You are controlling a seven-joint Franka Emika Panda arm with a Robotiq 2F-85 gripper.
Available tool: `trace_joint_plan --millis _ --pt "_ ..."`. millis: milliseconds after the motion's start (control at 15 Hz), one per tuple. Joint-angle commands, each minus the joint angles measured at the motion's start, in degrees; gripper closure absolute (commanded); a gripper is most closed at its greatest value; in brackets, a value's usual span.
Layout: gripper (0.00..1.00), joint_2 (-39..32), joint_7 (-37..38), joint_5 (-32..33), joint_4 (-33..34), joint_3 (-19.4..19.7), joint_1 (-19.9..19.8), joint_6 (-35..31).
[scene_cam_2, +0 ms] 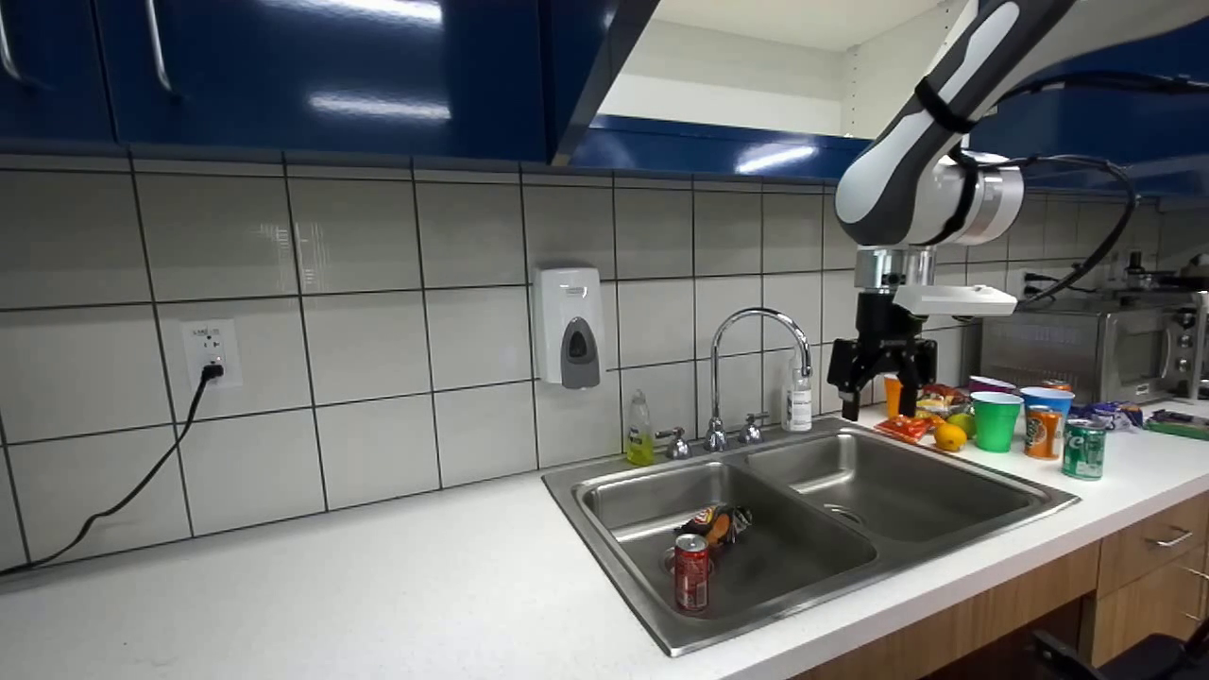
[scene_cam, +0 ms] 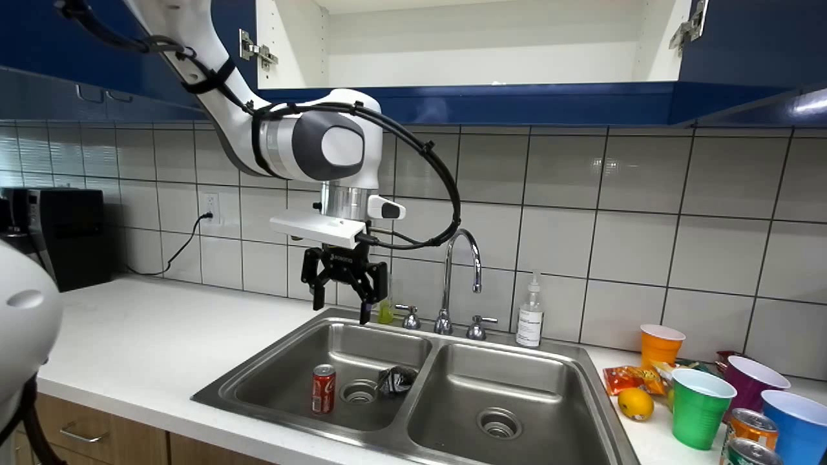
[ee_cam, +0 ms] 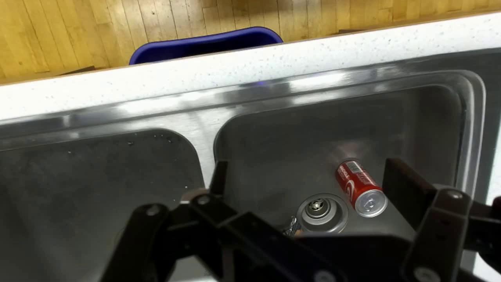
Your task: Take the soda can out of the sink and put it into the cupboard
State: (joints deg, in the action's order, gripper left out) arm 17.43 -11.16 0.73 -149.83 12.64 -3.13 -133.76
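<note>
Gripper (scene_cam: 342, 309) and can (scene_cam: 324, 389) were well apart. The gripper hung above the sink (scene_cam: 549, 400), pointing down, its two fingers (scene_cam: 366, 312) spread wide. The can, red with a silvery top, stood upright in the left basin (scene_cam: 378, 352) as both exterior views showed it, just beside the drain (ee_cam: 321, 213); a crumpled packet (scene_cam_2: 716, 524) lay on the drain's opposite side. In the wrist view the can appeared between the fingers, well below them.

Overhead, the cupboard (scene_cam: 484, 55) showed its white inside above a blue edge. Behind the basins rose the faucet (scene_cam: 447, 278), with a pump bottle (scene_cam: 531, 316) to its right and a clear bottle (scene_cam_2: 639, 439), yellow in its lower part, to its left. A dispenser (scene_cam_2: 570, 326) hung on the wall (scene_cam_2: 359, 340).

On the desk (scene_cam_2: 283, 576) to the right of the sink stood an orange cup (scene_cam: 660, 349), a green cup (scene_cam: 700, 413), a purple cup (scene_cam: 748, 395) and a blue cup (scene_cam: 801, 426). An orange can (scene_cam_2: 1042, 433) and a green can (scene_cam_2: 1083, 449) were near them; a fruit (scene_cam: 636, 404) and a red packet (scene_cam: 623, 379) lay near the sink.
</note>
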Motion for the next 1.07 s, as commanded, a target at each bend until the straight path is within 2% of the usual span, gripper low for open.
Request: trace_joint_plan --millis 0,200,267,400,1000 --pt "0.0 -2.95 -2.12 -2.94 0.66 -2.23 1.31 -2.82" --pt "0.0 -4.1 -1.74 -3.31 0.67 -4.06 2.38 -4.23" --pt "0.0 -3.26 -0.6 -2.49 0.06 -3.86 1.31 -3.16" --pt "0.0 -3.8 -0.58 -2.49 0.09 -4.58 1.75 -3.66" --pt "0.0 -3.87 -0.57 -2.49 0.15 -4.68 1.78 -3.78"
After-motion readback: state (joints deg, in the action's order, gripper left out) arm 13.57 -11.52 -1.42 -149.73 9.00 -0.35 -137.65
